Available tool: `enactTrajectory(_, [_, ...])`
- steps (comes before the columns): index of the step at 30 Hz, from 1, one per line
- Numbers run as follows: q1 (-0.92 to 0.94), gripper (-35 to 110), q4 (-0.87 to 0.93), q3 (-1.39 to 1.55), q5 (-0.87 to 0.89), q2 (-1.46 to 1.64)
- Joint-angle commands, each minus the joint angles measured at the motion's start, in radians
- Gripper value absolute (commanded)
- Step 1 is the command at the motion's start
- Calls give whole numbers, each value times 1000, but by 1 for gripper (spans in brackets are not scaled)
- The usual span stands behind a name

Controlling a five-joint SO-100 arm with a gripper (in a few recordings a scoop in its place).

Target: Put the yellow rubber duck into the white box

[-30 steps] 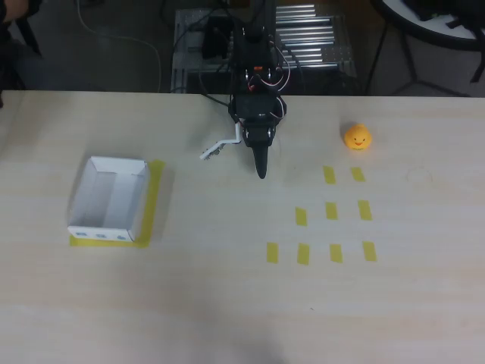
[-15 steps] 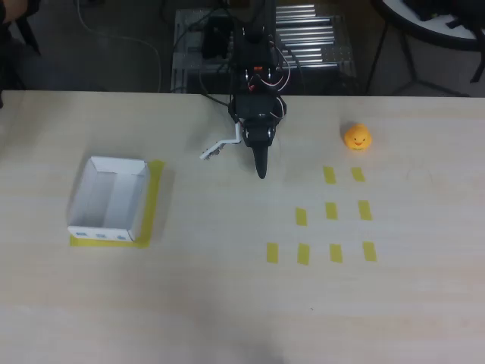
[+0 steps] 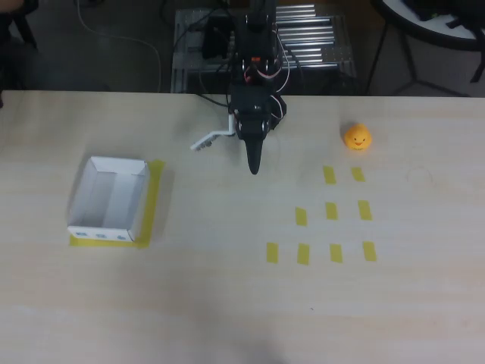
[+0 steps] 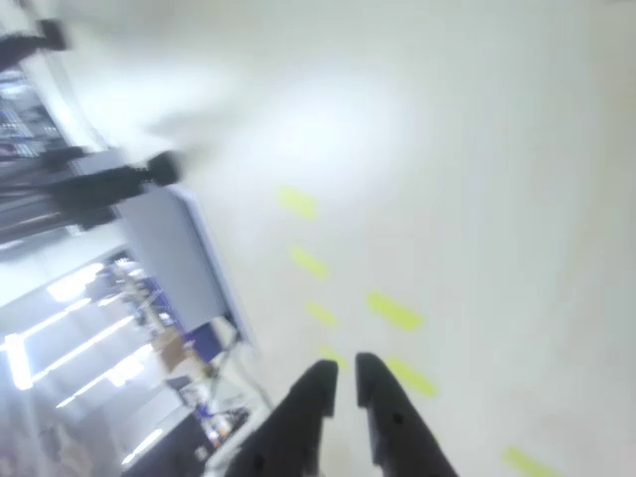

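In the overhead view the black two-finger gripper (image 3: 227,153), jaws shut and empty, sits between the shallow white cardboard box (image 3: 109,199) and the small yellow rubber duck (image 3: 357,137).

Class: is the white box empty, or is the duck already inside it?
Empty. In the overhead view the white box shows only its bare white floor, while the yellow rubber duck sits on the table far right.

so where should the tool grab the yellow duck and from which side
Probably around the round body of the yellow rubber duck, coming down from above. It sits alone on the table near the far edge, clear of the yellow tape strips, so the fingers can straddle it. The tool is to its left in the overhead view.
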Motion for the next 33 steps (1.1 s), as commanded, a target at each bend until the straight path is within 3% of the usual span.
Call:
enactTrajectory(1, [-3,0,41,-354,3,-155])
enactTrajectory(13, [-152,3,327,-968,-104,-503])
enactTrajectory(19, [-265,7,407,-1055,-135,-563])
enactTrajectory(21, [-288,20,443,-1051,-141,-563])
enactTrajectory(24, [-284,59,541,-1037,-141,-561])
enactTrajectory(28, [-296,64,572,-1051,-337,-568])
enactTrajectory(33, [-400,68,597,-1100,-408,-634])
